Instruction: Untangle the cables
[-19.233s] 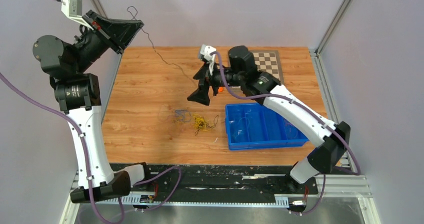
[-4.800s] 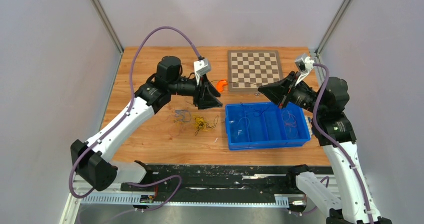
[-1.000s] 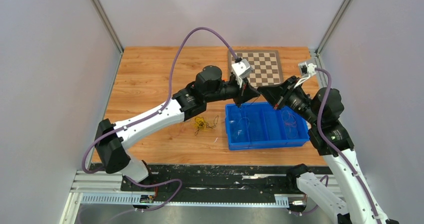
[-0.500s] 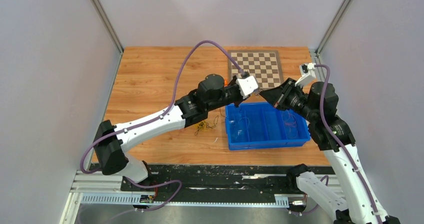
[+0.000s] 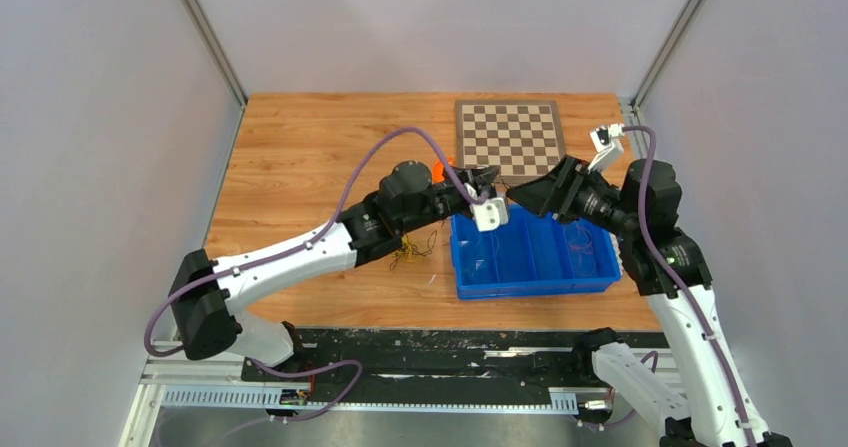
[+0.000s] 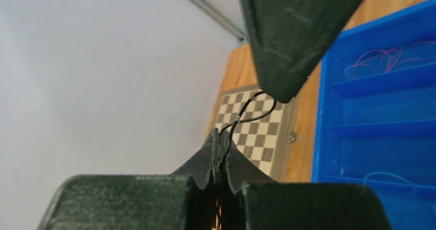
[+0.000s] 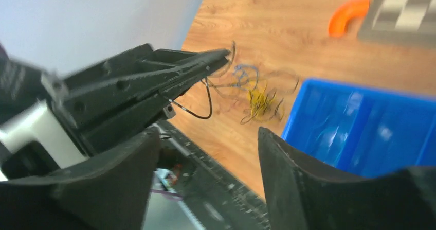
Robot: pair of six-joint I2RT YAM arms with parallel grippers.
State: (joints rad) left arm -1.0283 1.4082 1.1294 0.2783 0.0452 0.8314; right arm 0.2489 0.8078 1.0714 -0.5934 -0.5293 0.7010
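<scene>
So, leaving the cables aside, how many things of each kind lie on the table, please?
blue bin: 1
chessboard: 1
orange curved piece: 1
Total: 3

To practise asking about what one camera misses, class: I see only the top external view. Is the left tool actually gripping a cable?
Observer: Yes. The left wrist view shows the left tool shut on a thin black cable.
Operator: And the right tool?
Observer: Open; its own view shows its jaws standing well apart.
Operator: What lies under the left arm?
Observer: A blue cable, beside the yellow cable tangle on the table.
</scene>
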